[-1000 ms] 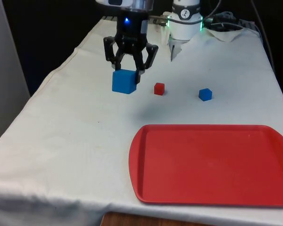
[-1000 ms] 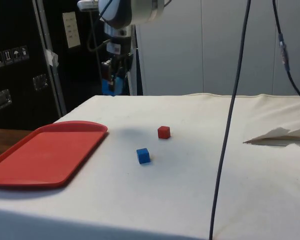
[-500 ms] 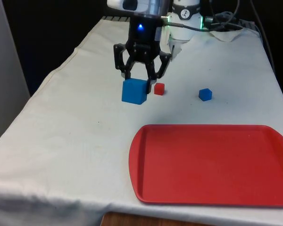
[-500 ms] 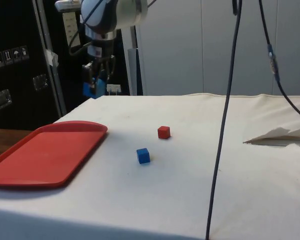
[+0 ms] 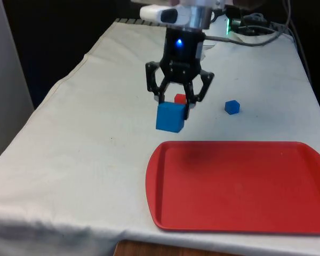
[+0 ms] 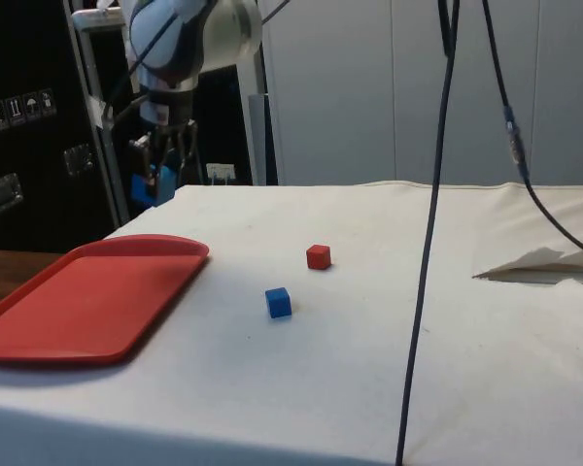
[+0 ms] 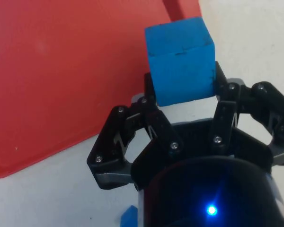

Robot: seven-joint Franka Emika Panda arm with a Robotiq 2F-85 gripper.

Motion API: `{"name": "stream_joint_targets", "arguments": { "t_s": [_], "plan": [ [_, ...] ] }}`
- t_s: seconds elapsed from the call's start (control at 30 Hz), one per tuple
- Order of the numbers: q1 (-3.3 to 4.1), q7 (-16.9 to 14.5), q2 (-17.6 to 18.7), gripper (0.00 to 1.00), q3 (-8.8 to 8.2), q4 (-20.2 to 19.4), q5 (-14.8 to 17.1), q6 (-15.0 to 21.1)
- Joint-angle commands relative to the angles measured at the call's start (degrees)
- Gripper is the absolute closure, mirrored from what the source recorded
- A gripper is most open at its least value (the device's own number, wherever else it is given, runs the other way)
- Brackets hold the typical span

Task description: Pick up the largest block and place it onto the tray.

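Nearest lies the flat red plastic tray [image 5: 240, 186], bare on the white cloth-covered table [image 5: 80, 149]. Just beyond its far edge hangs the large blue cube [image 5: 170, 117], off the cloth, the black two-finger gripper [image 5: 176, 105] clamped on its sides. Both have travelled toward the tray since a second ago. Farther back, unmoved, sit the small red cube [image 5: 180, 98] and small blue cube [image 5: 232, 107].
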Motion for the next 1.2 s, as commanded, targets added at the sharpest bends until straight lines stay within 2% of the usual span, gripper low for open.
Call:
{"name": "stream_joint_targets", "arguments": {
  "t_s": [0.0,0.03,0.07,0.1,0.2,0.23,0.27,0.37,0.5,0.53,0.57,0.83,0.87,0.9,0.93,1.03,1.13,1.17],
  "plan": [
    [-0.29,0.23,1.26,1.0,0.69,1.03,0.4,0.06],
    [-0.63,0.17,2.23,1.0,1.32,2.01,0.74,0.06],
    [-0.11,0.34,1.55,1.0,0.57,1.2,0.17,0.0],
    [-0.8,0.11,2.81,1.0,1.55,2.58,0.92,-0.06],
    [-1.32,-0.29,4.98,1.0,2.29,5.04,1.72,-0.57],
    [-0.63,0.34,4.87,1.0,1.38,4.35,1.15,-0.11],
    [-1.43,-0.4,5.56,1.0,2.41,5.67,1.95,-0.74],
    [-1.95,-0.92,7.68,1.0,2.98,8.08,2.75,-1.55],
    [-2.23,-1.43,9.63,1.0,3.32,10.31,3.72,-2.06],
    [-1.49,-0.74,9.51,1.0,2.29,9.74,3.15,-1.89],
    [-2.35,-1.55,10.08,1.0,3.44,10.83,3.95,-2.12],
    [-2.92,-2.46,13.92,1.0,4.81,14.67,6.76,-2.29],
    [-2.29,-1.83,14.04,1.0,3.95,14.27,6.3,-2.12],
    [-3.09,-2.52,14.27,1.0,4.98,15.07,7.1,-2.35],
    [-3.38,-2.64,14.9,1.0,5.21,15.81,7.73,-2.46],
    [-3.72,-2.98,15.7,1.0,5.04,17.07,8.25,-3.5],
    [-3.61,-3.09,16.16,1.0,4.58,17.7,8.65,-3.95],
    [-3.27,-2.86,16.21,1.0,4.18,17.48,8.48,-3.61]
  ]
}}
